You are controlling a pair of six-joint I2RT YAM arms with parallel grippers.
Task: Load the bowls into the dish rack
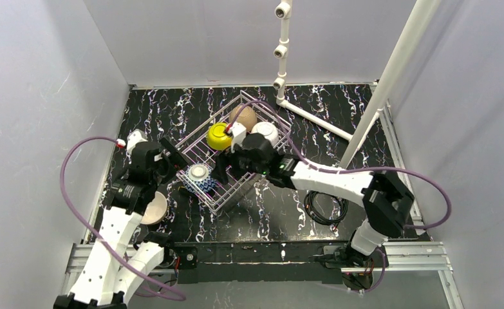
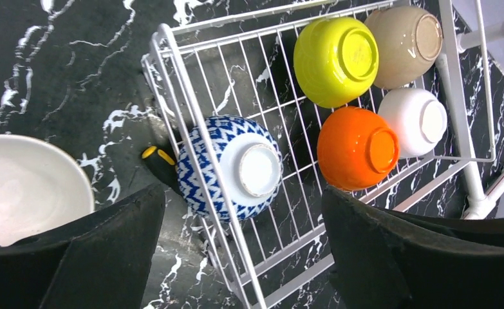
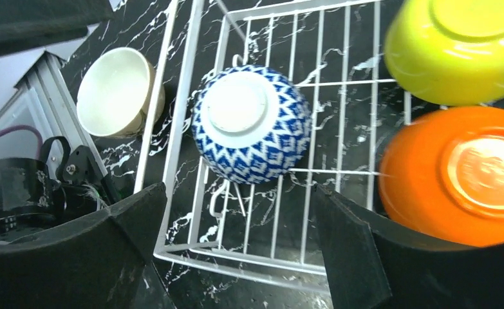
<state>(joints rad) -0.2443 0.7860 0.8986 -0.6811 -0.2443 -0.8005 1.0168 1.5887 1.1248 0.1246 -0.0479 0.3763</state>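
Note:
The dish rack (image 1: pixel 257 106) is a white wire basket lying diagonally on the black marbled table. Five bowls sit upside down in it: yellow-green (image 1: pixel 219 136), tan (image 1: pixel 243 117), white (image 1: pixel 265 132), blue-and-white (image 1: pixel 199 177) and orange (image 2: pixel 355 148). In the top view the orange one is hidden under my right arm. The beige bowl (image 1: pixel 154 209) stands upright on the table outside the rack's left side, beside my left arm; it also shows in the left wrist view (image 2: pixel 24 187). My left gripper (image 1: pixel 172 158) is open and empty above the rack's left rim. My right gripper (image 1: pixel 226 168) is open and empty over the rack, between the blue-and-white and orange bowls.
A white pipe frame (image 1: pixel 313 119) rises at the back right. A coiled black cable (image 1: pixel 326 207) lies right of the rack. A small yellow-and-black object (image 2: pixel 156 158) lies on the table by the rack's left rim. Grey walls close in on three sides.

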